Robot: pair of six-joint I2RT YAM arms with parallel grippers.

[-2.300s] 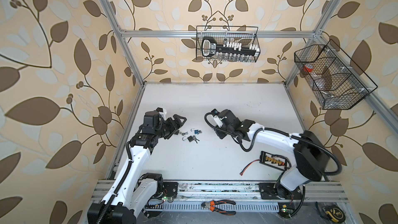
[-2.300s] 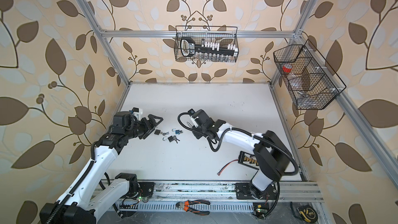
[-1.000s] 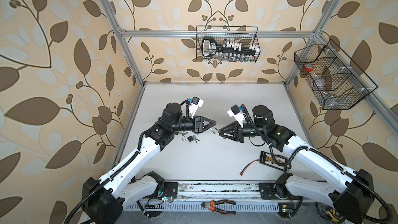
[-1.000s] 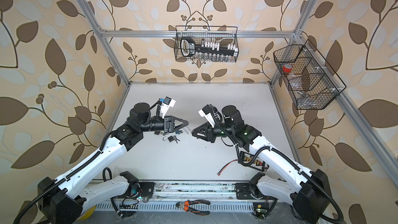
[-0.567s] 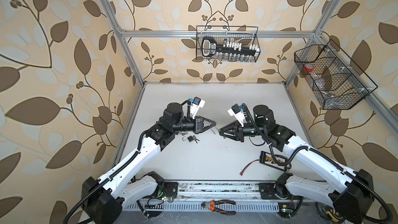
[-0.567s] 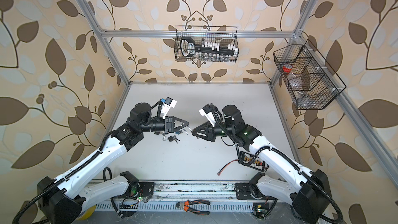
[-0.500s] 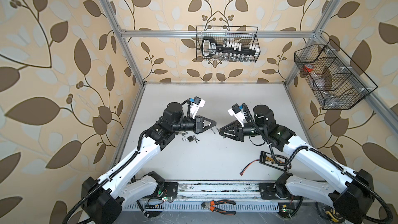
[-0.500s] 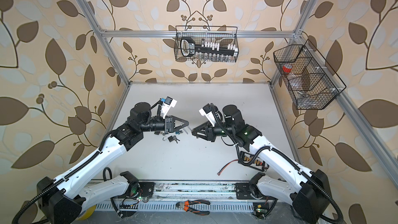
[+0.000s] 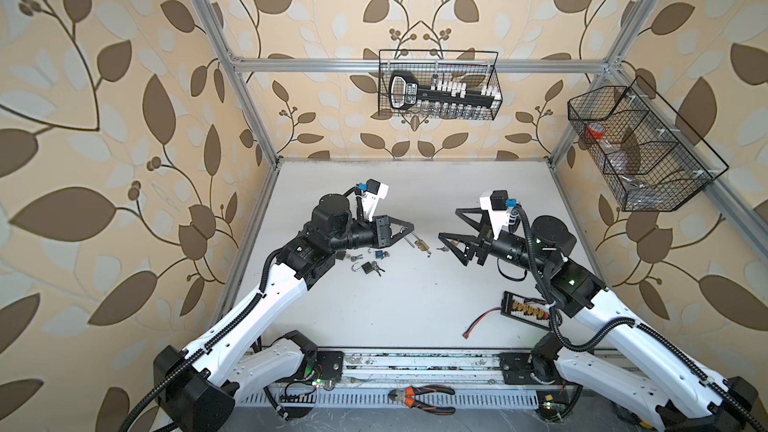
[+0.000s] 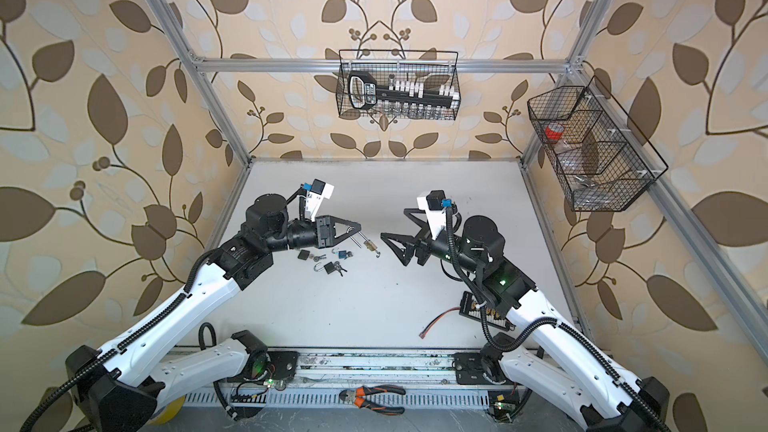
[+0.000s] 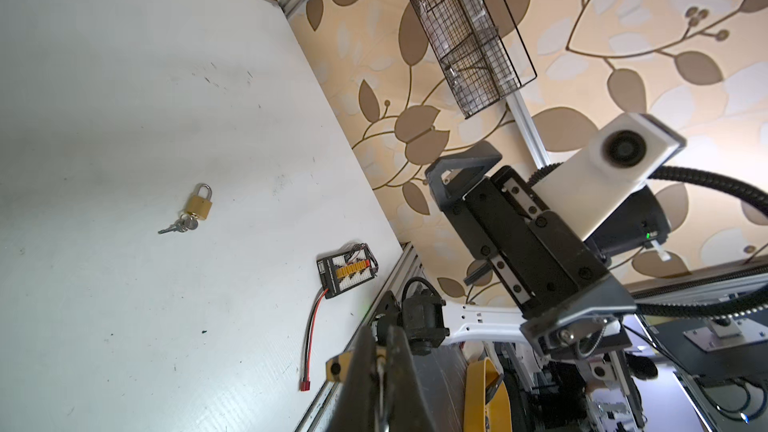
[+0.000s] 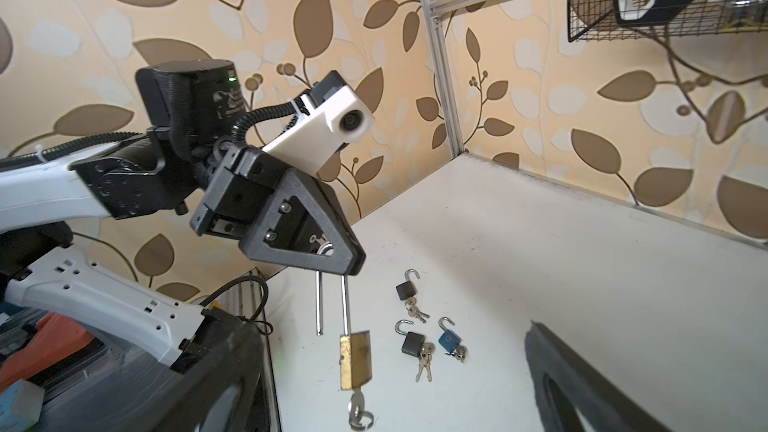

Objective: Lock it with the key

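One brass padlock (image 12: 355, 359) with key (image 12: 356, 408), shackle (image 12: 344, 301) tight in left pincer (image 9: 409, 229), just beside wide-spread right pincer (image 9: 449, 224).

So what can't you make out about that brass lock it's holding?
The key: blade hidden inside the brass padlock; its ring meets the right wrist view's bottom edge; too small in both top views.
The bend of its shackle: hidden inside the left gripper, right wrist view.
Left wrist view: that gripper's fingers cover all but one brass corner.

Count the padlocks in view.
5: long brass padlock in the left end effector; two black padlocks and a blue padlock on the table; small brass padlock near the right end effector.
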